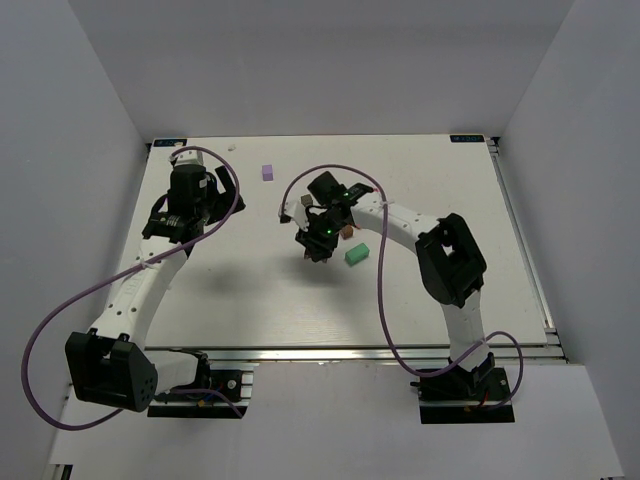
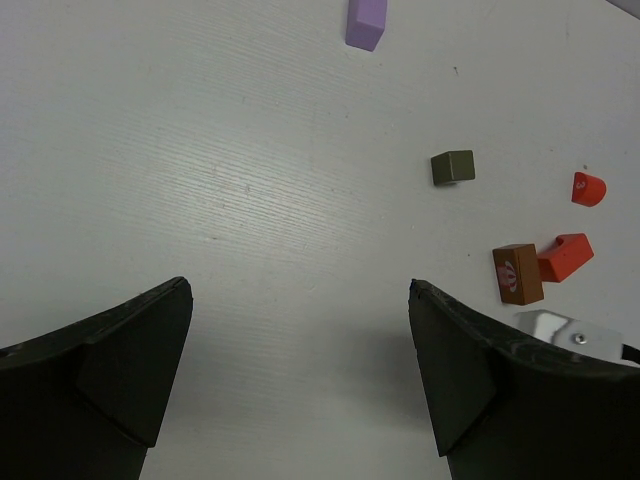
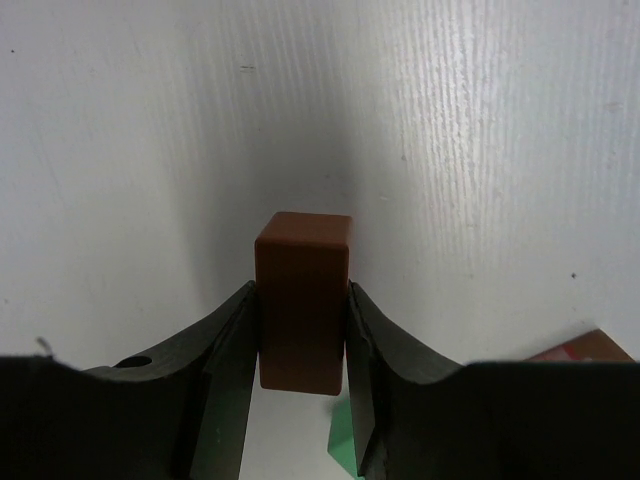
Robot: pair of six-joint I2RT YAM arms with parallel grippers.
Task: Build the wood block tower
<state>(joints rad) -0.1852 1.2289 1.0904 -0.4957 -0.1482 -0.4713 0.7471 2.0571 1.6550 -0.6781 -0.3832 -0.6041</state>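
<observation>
My right gripper (image 3: 303, 292) is shut on a brown wood block (image 3: 303, 320), held upright a little above the table; in the top view it (image 1: 312, 250) hovers mid-table. A green block (image 1: 357, 254) lies just right of it, partly seen under the fingers (image 3: 345, 440). My left gripper (image 2: 300, 290) stands wide open over bare table, at the left (image 1: 225, 195). Ahead of it lie a lilac block (image 2: 366, 22), a dark cube (image 2: 453, 167), two red pieces (image 2: 565, 256) and a brown printed block (image 2: 517, 273). No tower is in view.
White walls enclose the table (image 1: 450, 310) on three sides. A metal rail (image 1: 400, 352) runs along the near edge by the arm bases. The right arm's cable (image 1: 383, 290) loops over the table's right half.
</observation>
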